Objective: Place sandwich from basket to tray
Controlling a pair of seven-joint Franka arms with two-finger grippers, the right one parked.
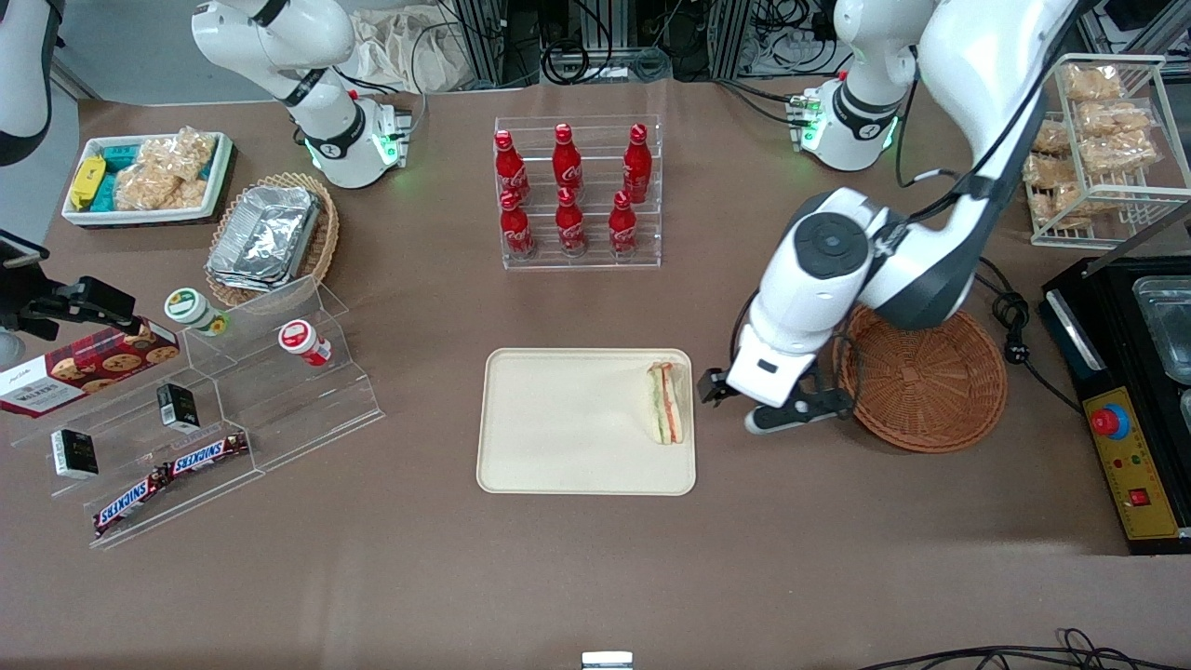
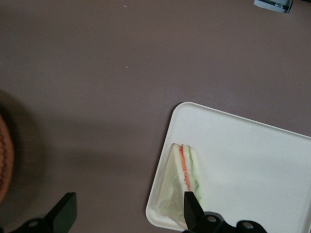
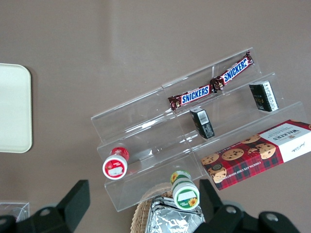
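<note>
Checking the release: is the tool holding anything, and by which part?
Nothing: the tool is open above the table between tray and basket; the sandwich lies on the tray.

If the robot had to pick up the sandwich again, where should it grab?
Probably from above, pinching the two flat bread faces: the sandwich stands on the tray with its striped filling edge up. The open gripper hangs between tray and basket, beside it.
</note>
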